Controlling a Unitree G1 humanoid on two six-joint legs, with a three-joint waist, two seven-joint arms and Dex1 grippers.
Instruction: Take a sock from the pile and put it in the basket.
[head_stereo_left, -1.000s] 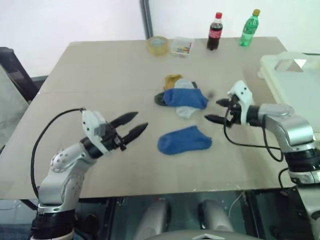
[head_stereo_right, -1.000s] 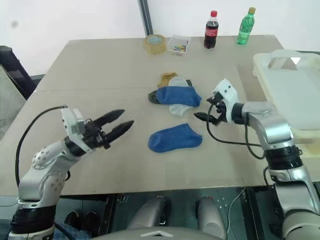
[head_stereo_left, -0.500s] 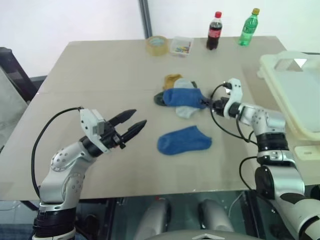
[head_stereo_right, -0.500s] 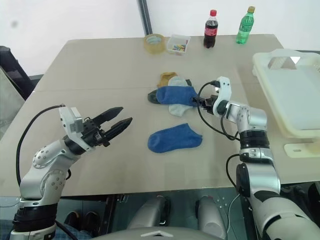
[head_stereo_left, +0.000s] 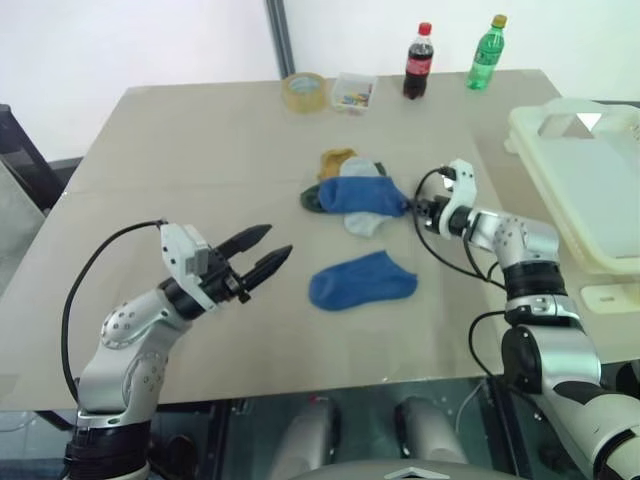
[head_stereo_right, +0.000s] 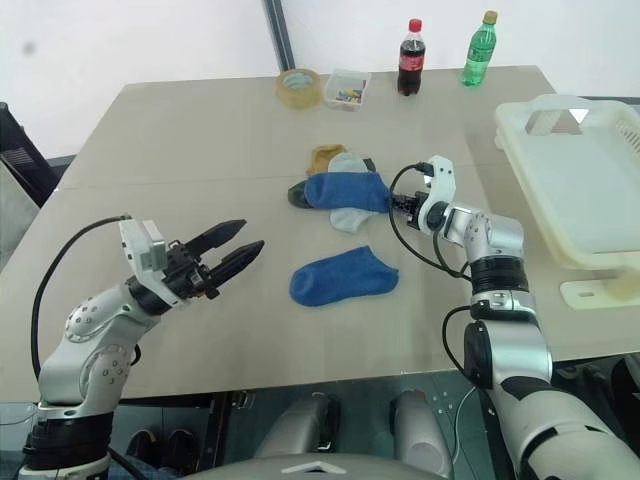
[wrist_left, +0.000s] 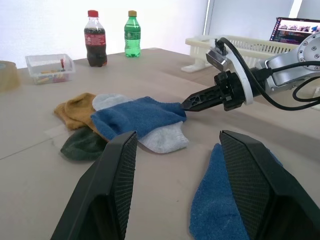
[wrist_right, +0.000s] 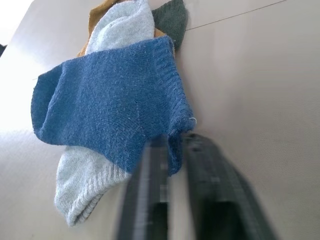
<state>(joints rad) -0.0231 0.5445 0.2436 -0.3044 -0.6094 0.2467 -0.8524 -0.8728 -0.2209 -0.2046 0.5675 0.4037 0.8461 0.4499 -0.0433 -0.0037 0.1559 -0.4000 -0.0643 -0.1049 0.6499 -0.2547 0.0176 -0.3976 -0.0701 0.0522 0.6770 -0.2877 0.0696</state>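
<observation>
A: State the location of the pile (head_stereo_left: 352, 192).

B: Mid-table. A blue sock (head_stereo_left: 362, 194) lies on top. Under it are a pale grey sock (head_stereo_left: 365, 222), a mustard sock (head_stereo_left: 335, 160) and a dark green sock (head_stereo_left: 312, 199). A second blue sock (head_stereo_left: 360, 281) lies flat and apart from the pile, nearer the robot.

A: State of the right gripper (head_stereo_left: 412, 209)?

B: Clenched on the edge of the top blue sock. In the right wrist view the sock's corner sits pinched between the two fingers (wrist_right: 145, 200). The left wrist view shows the fingertips closed to a point at the sock's edge. The rest of that sock lies on the pile.

A: State of the left gripper (head_stereo_left: 268, 250)?

B: Released. Fingers spread, nothing between them. It hangs above the table (head_stereo_left: 200, 150) on the robot's left, well apart from both blue socks, pointing toward them.

A: Location of the basket (head_stereo_left: 585, 185)?

B: At the table's right edge, beyond the right arm. No sock is visible inside.

A: Other items?

B: At the far edge: a tape roll (head_stereo_left: 302, 91), a clear box (head_stereo_left: 352, 93), a cola bottle (head_stereo_left: 417, 61) and a green bottle (head_stereo_left: 482, 53).
</observation>
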